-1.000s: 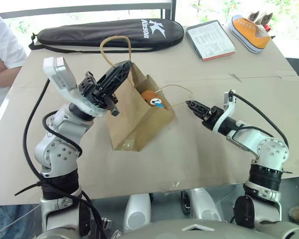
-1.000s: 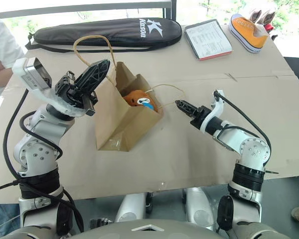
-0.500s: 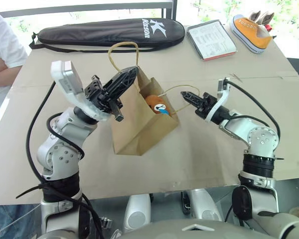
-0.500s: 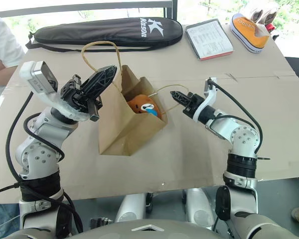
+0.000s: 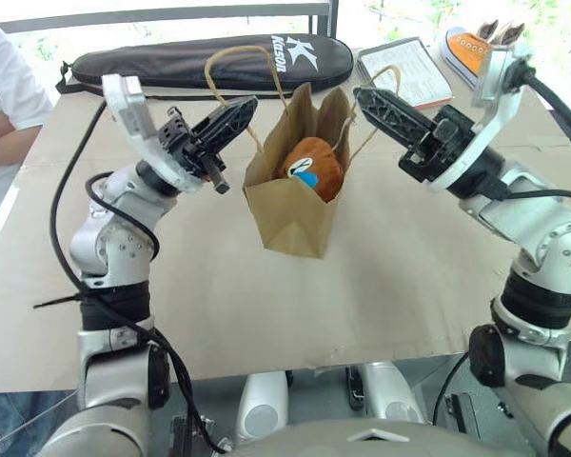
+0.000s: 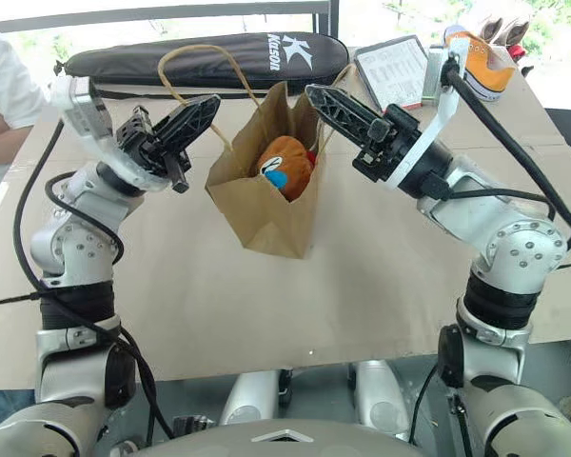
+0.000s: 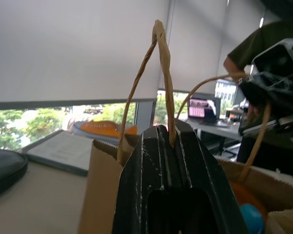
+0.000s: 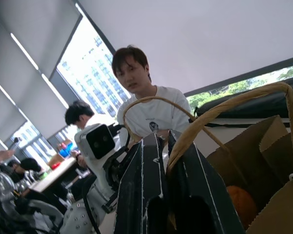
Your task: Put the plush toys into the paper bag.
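From the head, the paper bag (image 5: pixel 295 205) stands upright on the counter (image 5: pixel 381 286), mouth open, with the brown bear head (image 5: pixel 312 164) inside; the left tool (image 5: pixel 236 112) is clamped on one cord handle (image 5: pixel 238 67), the right tool (image 5: pixel 373 103) on the other handle (image 5: pixel 379 90); a black racket case (image 5: pixel 200 59) lies behind. At the left wrist, the fingers (image 7: pixel 161 161) pinch the looped cord (image 7: pixel 158 68). At the right wrist, the fingers (image 8: pixel 151 180) grip their cord (image 8: pixel 224 105); two people are behind.
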Robot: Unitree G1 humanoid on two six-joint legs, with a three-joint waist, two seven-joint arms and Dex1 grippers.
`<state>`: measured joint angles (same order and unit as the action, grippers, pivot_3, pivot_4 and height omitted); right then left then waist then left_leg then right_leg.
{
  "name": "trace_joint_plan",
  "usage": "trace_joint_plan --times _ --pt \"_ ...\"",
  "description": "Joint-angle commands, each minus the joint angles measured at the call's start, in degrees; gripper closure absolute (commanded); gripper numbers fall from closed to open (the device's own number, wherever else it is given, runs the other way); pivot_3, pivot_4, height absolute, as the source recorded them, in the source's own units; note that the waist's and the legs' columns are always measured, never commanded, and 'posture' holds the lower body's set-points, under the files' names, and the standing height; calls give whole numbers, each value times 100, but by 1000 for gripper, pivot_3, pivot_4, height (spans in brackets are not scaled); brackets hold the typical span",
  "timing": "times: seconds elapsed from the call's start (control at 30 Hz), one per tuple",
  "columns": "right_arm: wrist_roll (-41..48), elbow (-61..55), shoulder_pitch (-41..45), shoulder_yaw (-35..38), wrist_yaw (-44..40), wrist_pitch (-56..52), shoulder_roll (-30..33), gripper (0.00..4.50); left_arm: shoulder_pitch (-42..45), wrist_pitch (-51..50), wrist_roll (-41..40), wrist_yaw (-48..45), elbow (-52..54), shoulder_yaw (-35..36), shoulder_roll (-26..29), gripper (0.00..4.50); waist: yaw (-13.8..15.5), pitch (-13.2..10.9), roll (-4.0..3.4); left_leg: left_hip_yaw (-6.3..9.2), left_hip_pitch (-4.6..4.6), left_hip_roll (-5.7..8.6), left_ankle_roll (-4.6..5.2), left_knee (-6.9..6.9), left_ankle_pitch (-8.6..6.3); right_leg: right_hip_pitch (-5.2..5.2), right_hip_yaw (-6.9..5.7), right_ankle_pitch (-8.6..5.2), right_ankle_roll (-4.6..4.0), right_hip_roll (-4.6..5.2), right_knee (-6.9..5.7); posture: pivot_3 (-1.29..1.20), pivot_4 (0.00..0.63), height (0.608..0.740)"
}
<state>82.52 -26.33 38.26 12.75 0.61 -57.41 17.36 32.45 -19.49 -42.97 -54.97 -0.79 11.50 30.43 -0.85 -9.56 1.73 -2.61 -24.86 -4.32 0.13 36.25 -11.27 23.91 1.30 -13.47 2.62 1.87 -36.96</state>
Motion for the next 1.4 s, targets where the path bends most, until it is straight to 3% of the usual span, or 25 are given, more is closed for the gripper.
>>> trace_joint_plan --times 0.03,0.17,0.37,0.4,0.43,0.47,0.53,0.6,0.63,0.67,0.73,0.87,0.93,1.07,1.2,1.3,1.4 --pt "-231 -230 -47 -222 177 108 206 4456 120 178 295 -101 -142 -171 -67 4500 0 -1 1 0 -1 0 0 0 0 0 0 0 0 0 1 0 150 740" --pt "-1241 44 -550 -592 190 181 478 4456 179 298 881 -83 -578 -445 0 4500 9 1 6 2 -5 0 0 0 0 3 -2 1 0 2 2 0 150 740" --pt "-1641 -228 -692 -685 -460 403 744 4456 300 314 853 -426 -618 -390 1 4500 -6 0 4 -3 -10 0 0 0 0 11 2 1 2 2 1 0 150 740" --pt "-1639 -273 -704 -645 -561 429 796 3961 350 311 854 -417 -655 -346 12 4500 1 0 4 -1 -10 0 0 0 0 11 1 1 2 1 1 0 150 740" --pt "-1616 -321 -724 -602 -633 427 866 3754 370 234 812 -485 -637 -333 52 4500 4 0 4 2 -11 -1 0 0 0 11 -2 1 2 1 1 0 150 740" --pt "-1603 -380 -752 -570 -693 406 956 3267 353 132 746 -555 -567 -321 92 3767 4 0 4 2 -11 -1 0 0 0 10 -2 1 2 1 1 0 150 740" --pt "-1559 -547 -844 -473 -830 351 1197 2362 301 20 667 -535 -426 -241 137 3039 4 0 4 1 -11 -1 0 0 0 10 -2 1 2 1 1 0 150 740" --pt "-1293 -720 -990 -274 -967 291 1459 1242 197 -201 504 -470 -245 -107 206 1974 6 0 4 1 -11 -1 0 0 0 10 -1 1 2 2 2 0 150 740" --pt "-1083 -814 -1087 -134 -1052 253 1618 846 99 -417 355 -469 -106 -26 278 1538 5 0 4 1 -12 -1 0 0 0 10 -1 1 2 3 2 0 150 740" --pt "-857 -921 -1205 15 -1178 216 1817 829 -54 -681 142 -511 73 76 379 1138 4 -1 4 1 -13 -1 0 0 0 10 -1 1 2 3 3 0 150 740" --pt "-455 -1055 -1390 252 -1324 192 2152 829 -304 -1095 -208 -533 324 267 543 67 -6 -1 5 0 -12 -1 1 -2 0 10 0 1 2 5 3 0 150 740" --pt "101 -1251 -1769 637 -1611 216 2752 829 -888 -1672 -686 -640 730 572 877 18 -3 -1 5 1 -1 -3 1 -3 0 4 -1 -2 -1 4 2 0 150 740" --pt "-37 -1395 -2090 699 -1972 195 3082 829 -1344 -1674 -680 -764 974 606 983 18 -4 -1 5 -1 1 -3 1 -3 -1 2 0 -7 -10 5 3 0 150 740" --pt "-1358 -1528 -2437 -50 -2537 454 3448 2473 -1882 -1607 -617 -701 1393 468 942 0 10 -1 7 -6 4 -2 1 0 -1 -1 2 -13 -20 11 8 0 150 740" --pt "-3196 -910 -2126 -1608 -2707 1240 2846 4177 -2238 -1290 -304 -467 1784 164 679 0 8 4 14 -9 11 -2 0 10 -1 -5 3 -15 -17 15 12 0 150 740" --pt "-4308 -198 -1694 -2562 -2903 1902 2136 4349 -2415 -1094 -18 -181 2034 -82 452 0 -8 3 12 -20 9 1 0 10 -1 -1 13 -13 -20 17 13 0 150 740" --pt "-4724 306 -1356 -2975 -3150 2257 1450 4349 -2447 -977 191 113 2207 -261 263 0 6 3 11 -14 2 1 0 7 -1 2 11 -11 -22 10 11 0 150 740"
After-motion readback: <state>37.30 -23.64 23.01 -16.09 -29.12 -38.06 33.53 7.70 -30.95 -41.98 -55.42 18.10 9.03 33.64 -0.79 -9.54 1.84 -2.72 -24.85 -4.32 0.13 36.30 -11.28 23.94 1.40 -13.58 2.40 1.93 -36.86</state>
